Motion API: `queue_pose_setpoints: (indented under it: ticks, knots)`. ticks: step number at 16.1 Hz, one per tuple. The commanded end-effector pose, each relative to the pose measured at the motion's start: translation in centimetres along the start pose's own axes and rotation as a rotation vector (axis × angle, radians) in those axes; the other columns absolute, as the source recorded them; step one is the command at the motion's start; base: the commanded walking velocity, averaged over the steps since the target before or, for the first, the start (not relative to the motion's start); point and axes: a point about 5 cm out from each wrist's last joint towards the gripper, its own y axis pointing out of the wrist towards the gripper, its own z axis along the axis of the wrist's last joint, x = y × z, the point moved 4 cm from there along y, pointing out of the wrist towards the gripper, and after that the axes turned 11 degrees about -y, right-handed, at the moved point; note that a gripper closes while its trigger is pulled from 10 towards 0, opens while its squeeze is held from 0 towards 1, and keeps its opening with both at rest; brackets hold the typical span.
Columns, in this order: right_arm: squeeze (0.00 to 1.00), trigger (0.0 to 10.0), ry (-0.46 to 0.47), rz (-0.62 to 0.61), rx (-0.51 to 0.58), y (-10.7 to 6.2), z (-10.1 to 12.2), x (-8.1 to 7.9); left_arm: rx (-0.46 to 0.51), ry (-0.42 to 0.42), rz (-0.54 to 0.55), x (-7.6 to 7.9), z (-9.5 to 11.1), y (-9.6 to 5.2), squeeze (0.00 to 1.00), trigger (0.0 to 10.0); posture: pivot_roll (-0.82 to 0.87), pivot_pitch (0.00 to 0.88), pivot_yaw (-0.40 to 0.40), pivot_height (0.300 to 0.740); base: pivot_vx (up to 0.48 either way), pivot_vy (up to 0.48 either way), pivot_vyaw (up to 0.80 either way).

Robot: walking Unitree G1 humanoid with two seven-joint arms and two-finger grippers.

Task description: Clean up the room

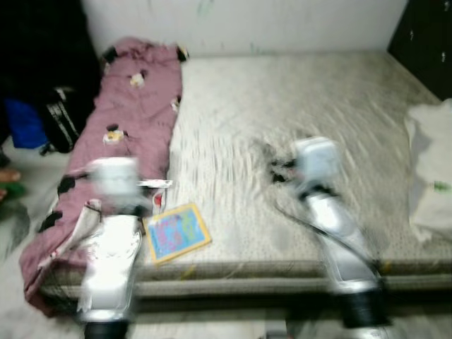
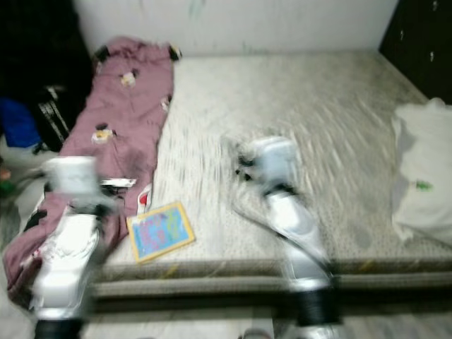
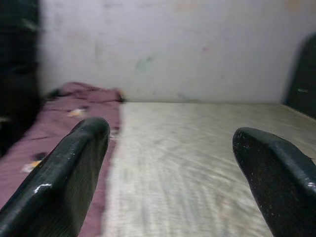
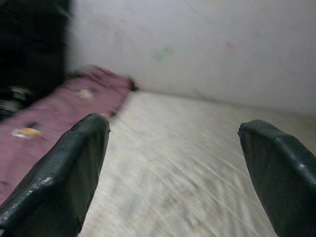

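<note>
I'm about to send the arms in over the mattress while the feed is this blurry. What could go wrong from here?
1. The head views are smeared, so aiming at the colourful book near the mattress front edge is uncertain; a nudge might push it off.
2. The left gripper and right gripper are both open and empty above the mattress; reaching now could snag the pink blanket beside the book.
3. The white pillow lies on the mattress's right side and might slide.

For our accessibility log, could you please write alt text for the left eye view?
Two silver arms reach over a grey mattress, blurred by motion. A mauve blanket lies along its left edge, a colourful book near the front, white pillow at right.
</note>
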Motion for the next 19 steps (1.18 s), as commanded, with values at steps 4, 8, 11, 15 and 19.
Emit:
queue_pose_setpoints:
  ticks: [4, 8, 11, 15, 19]
  knots:
    - [0.0, 10.0, 0.035, 0.034, 0.03, 0.47, 1.0, -1.41, -0.002, 0.032, 0.061, -1.97, 0.2, -0.51, 0.0, 10.0, 0.01, 0.0, 0.024, 0.74, 0.0, 0.0, 0.0]
    - [0.0, 10.0, 0.035, 0.037, 0.027, 0.6, 0.91, -1.4, 0.001, 0.035, 0.063, -1.95, 0.23, -0.44, 0.0, 10.0, 0.01, 0.0, 0.02, 0.74, 0.0, -0.15, -0.5]
    - [0.0, 10.0, 0.032, 0.041, 0.023, 0.64, 0.78, -1.43, 0.0, 0.035, 0.062, -1.89, 0.16, -0.43, 0.0, 10.0, 0.01, 0.0, 0.017, 0.74, 0.0, -0.338, 0.0]
    - [0.0, 10.0, 0.029, 0.045, 0.021, 0.63, 0.71, -1.43, 0.001, 0.034, 0.061, -1.82, 0.14, -0.44, 0.0, 10.0, 0.01, 0.0, 0.015, 0.74, 0.0, -0.387, 0.0]
    - [0.0, 10.0, 0.024, 0.053, 0.021, 0.67, 0.68, -1.54, 0.004, 0.032, 0.063, -1.82, 0.18, -0.44, 0.0, 10.0, 0.01, 0.0, 0.015, 0.74, 0.0, -0.48, 0.0]
